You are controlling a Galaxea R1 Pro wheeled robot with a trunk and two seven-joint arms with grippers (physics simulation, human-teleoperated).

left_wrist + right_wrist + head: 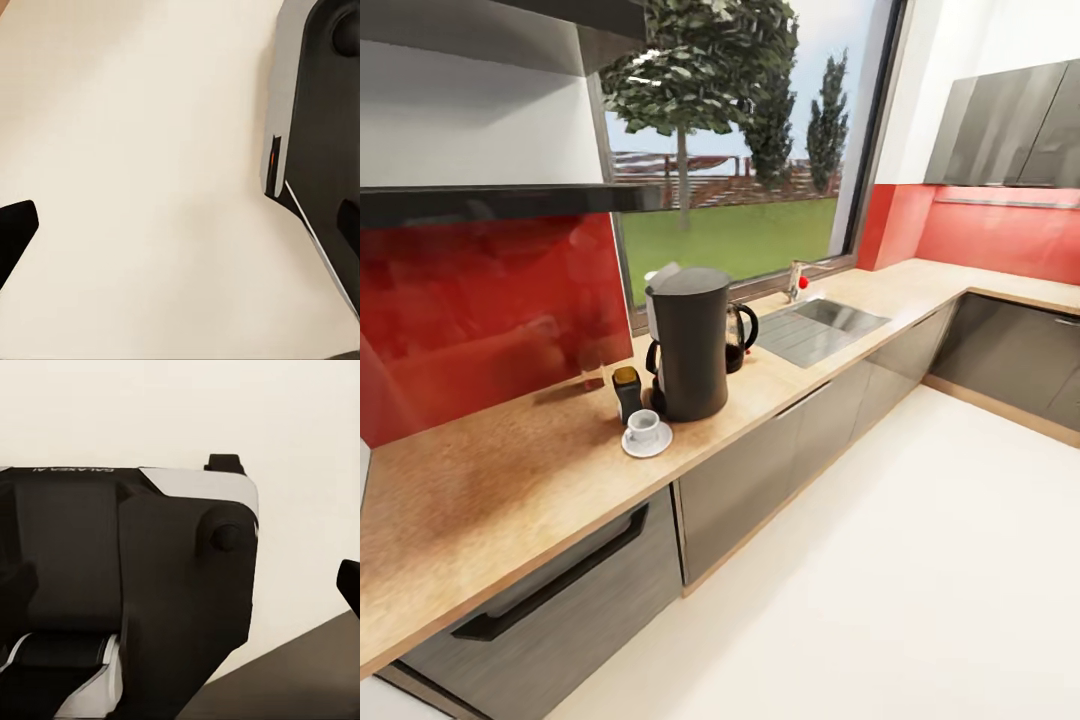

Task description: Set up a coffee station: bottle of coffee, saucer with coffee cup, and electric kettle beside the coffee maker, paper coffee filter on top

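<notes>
Your station looks nearly complete: coffee cup [643, 424] on saucer [647, 440], bottle of coffee [626, 392] and electric kettle [739, 337] flank the coffee maker [689, 343] mid-worktop [510, 480]; end effector states unreadable.

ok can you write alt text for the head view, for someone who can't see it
A tall dark grey coffee maker stands on a long tan countertop, with a white coffee cup on a saucer in front, a small bottle of coffee beside it and an electric kettle behind. Beyond lie a sink, a red backsplash and a garden window.
</notes>
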